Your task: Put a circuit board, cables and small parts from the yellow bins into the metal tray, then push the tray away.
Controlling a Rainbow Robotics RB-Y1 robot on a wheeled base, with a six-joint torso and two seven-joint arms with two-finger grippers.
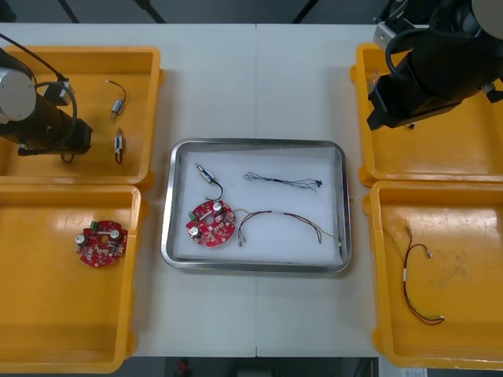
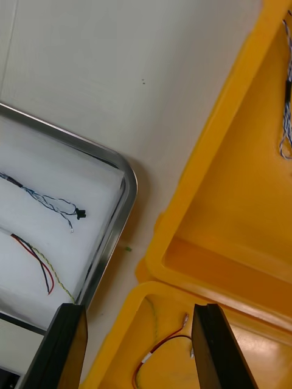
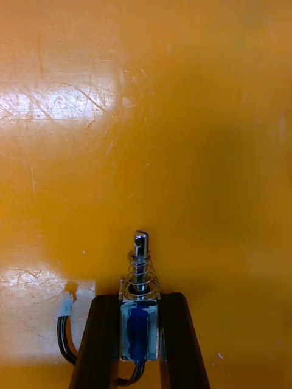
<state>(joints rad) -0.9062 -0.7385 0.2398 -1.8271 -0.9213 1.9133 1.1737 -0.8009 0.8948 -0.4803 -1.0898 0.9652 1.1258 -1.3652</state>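
Observation:
My left gripper [image 3: 139, 302] is shut on a small metal part [image 3: 140, 285] with a blue body, a spring and a black cable, just above the floor of the far left yellow bin [image 1: 86, 55]. My left arm [image 1: 47, 126] reaches over that bin. The metal tray [image 1: 255, 144], white inside, holds a round red circuit board [image 1: 211, 222], a small metal part [image 1: 208, 174], a blue and white cable [image 1: 283, 182] and a red and yellow cable [image 1: 287, 220]. My right gripper [image 2: 139, 307] hangs open and empty over the gap between the right bins.
Two more small metal parts [image 1: 118, 106] [image 1: 118, 144] lie in the far left bin. The near left bin holds another circuit board [image 1: 100, 243]. A red and yellow cable [image 1: 415, 283] lies in the near right bin, a blue and white cable [image 2: 286, 115] in the far right one.

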